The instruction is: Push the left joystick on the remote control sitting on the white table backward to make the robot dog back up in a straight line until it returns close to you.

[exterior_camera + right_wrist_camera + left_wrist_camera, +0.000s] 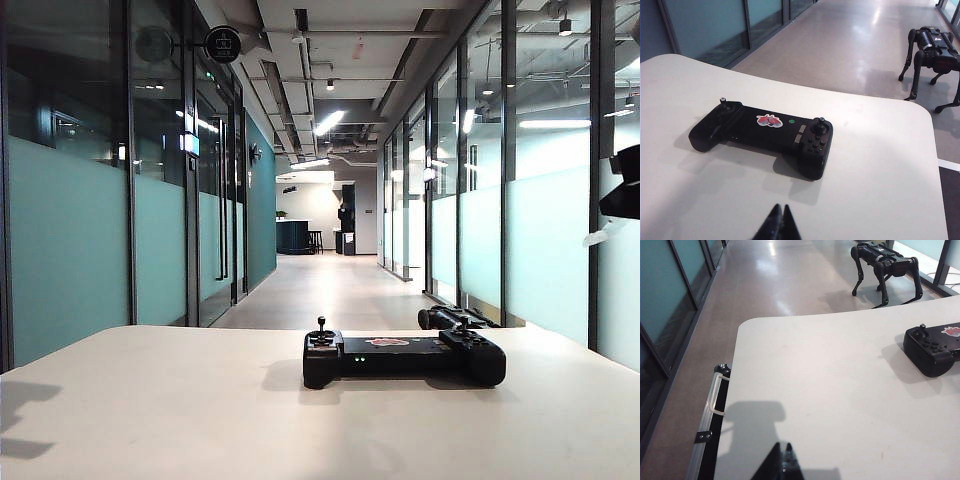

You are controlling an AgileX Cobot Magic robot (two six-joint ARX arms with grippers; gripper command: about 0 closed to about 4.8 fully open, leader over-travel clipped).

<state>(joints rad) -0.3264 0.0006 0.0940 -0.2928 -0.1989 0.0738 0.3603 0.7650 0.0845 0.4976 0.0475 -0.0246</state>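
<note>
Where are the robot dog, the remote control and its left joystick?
robot dog (885, 262): left wrist view, on its boxy body.
remote control (765, 132): right wrist view, on the flat middle bar.
left joystick (723, 101): right wrist view, on its knobbed top.

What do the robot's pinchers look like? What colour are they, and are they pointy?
Both are black and pointy. The left gripper shows as a dark, narrow wedge of two thin fingers tapering to a tip. The right gripper looks the same: two slim black fingers meeting like a beak. A black piece of the right arm shows at the exterior view's edge. No cables or markings are visible.
</note>
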